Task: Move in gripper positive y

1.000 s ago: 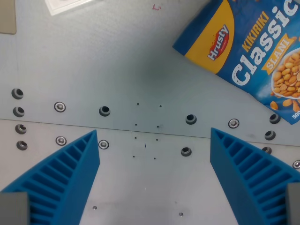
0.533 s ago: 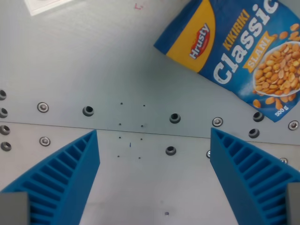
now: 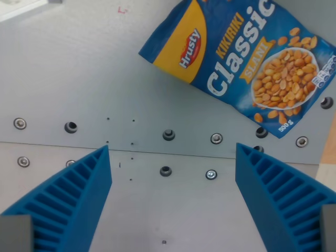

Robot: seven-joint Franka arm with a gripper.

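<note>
My gripper (image 3: 172, 157) is open and empty, its two blue ribbed fingers (image 3: 73, 199) at the bottom left and bottom right of the wrist view. It hangs above a grey metal table (image 3: 79, 68) with bolt holes. A blue and orange bag of Hrusty Classic peanuts (image 3: 239, 60) lies flat on the table at the upper right of the view, tilted, beyond the fingertips and apart from them.
A row of screws and bolt holes (image 3: 168, 135) runs across the table along a plate seam, between the fingers. A white sheet corner (image 3: 21, 4) shows at the top left. A pale edge (image 3: 328, 173) shows at the right, past the table.
The whole scene has shifted to the wrist view's left, so the camera has moved. More of the peanut bag shows now. The fingers stand the same distance apart.
</note>
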